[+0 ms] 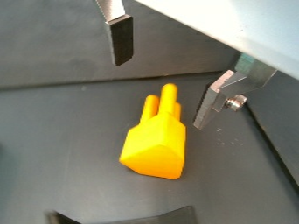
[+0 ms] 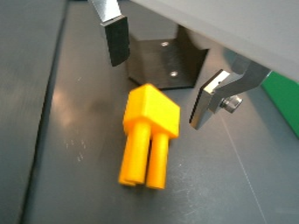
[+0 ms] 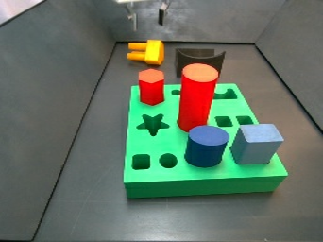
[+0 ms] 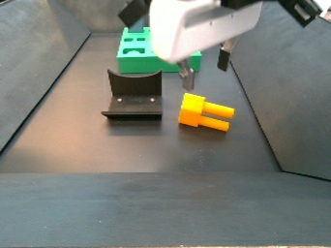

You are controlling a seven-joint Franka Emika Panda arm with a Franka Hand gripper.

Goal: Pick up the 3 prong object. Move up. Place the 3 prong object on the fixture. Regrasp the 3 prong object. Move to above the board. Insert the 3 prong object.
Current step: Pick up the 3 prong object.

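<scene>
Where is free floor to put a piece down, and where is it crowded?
Bare floor lies in front of the board and along its left side by the wall. It is crowded at the far end: the 3 prong object lies beside the fixture, with the open tool above it.

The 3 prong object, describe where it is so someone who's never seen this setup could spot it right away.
Start at the big green board, then look past its far end to the dark fixture. On the floor beside the fixture lies the 3 prong object, under the open gripper. It is the only yellow-orange piece, lying on its side, unlike the red and blue pegs standing in the board.
</scene>
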